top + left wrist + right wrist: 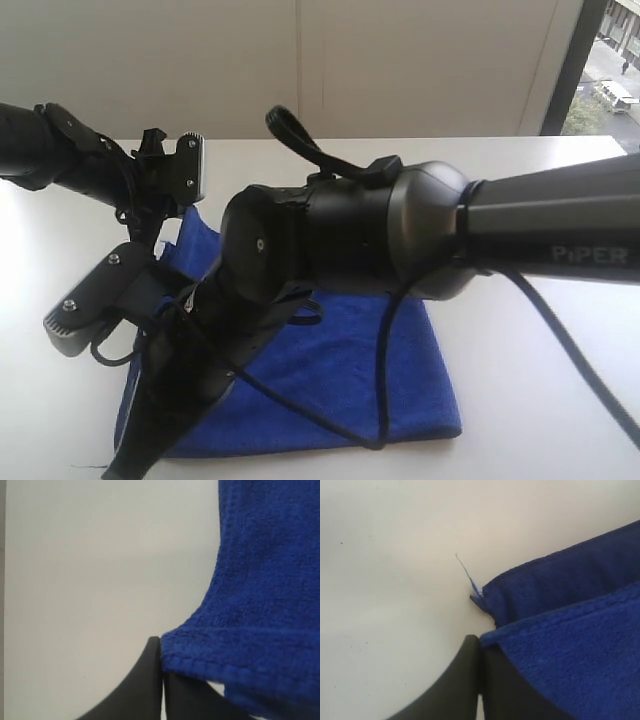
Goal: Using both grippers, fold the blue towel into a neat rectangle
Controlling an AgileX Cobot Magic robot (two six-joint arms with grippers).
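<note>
Left tool [161,640] and right tool [479,638] each pinch a blue towel [330,370] corner; best moved level, together, so edges meet squarely.

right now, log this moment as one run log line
left gripper: shut on blue towel corner | right gripper: shut on corner of upper layer | towel: two layers visible, on white table

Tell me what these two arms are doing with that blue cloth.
The blue towel is being folded on the white table. The left gripper and the right gripper are each pinched shut on a corner of it. The right wrist view shows one layer already lying over another.
</note>
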